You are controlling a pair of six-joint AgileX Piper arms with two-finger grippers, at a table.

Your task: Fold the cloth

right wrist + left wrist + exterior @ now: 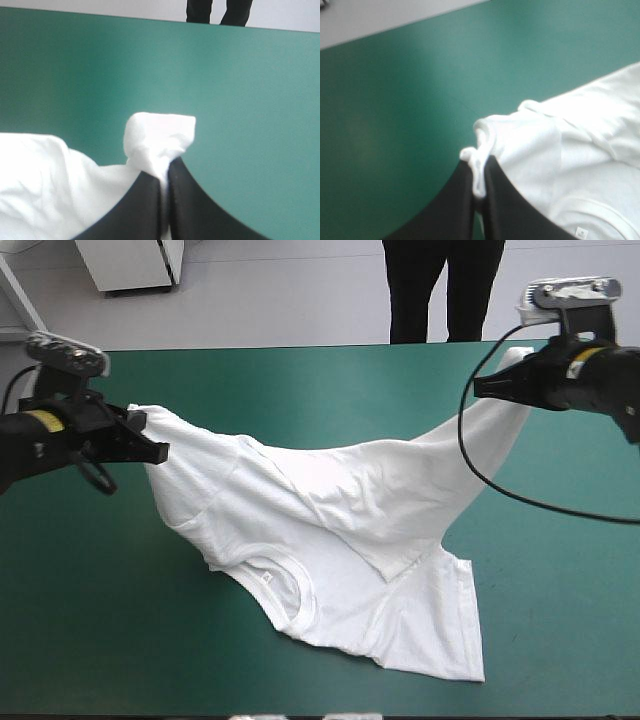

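The T-shirt point(340, 540) is stretched across the middle of the tabletop point(100, 620), held up at two points and sagging between them. The left arm point(50, 430) comes in over the left side. Its jaws are pressed almost together on a corner of the T-shirt, and in the left wrist view a thin rolled edge of white cloth point(477, 170) sits in the slit between them and pokes out just past the tips. The right arm point(590, 375) is raised near the far right corner. Its jaws pinch the other end of the T-shirt the same way, with a small wad of cloth point(160, 135) bunched just beyond the tips. From both grips the cloth slopes down to the cover. The near part lies creased on the tabletop, reaching toward the near edge, with the neckline point(290, 585) facing up on its left side. A small label point(580, 231) shows inside the collar in the left wrist view.
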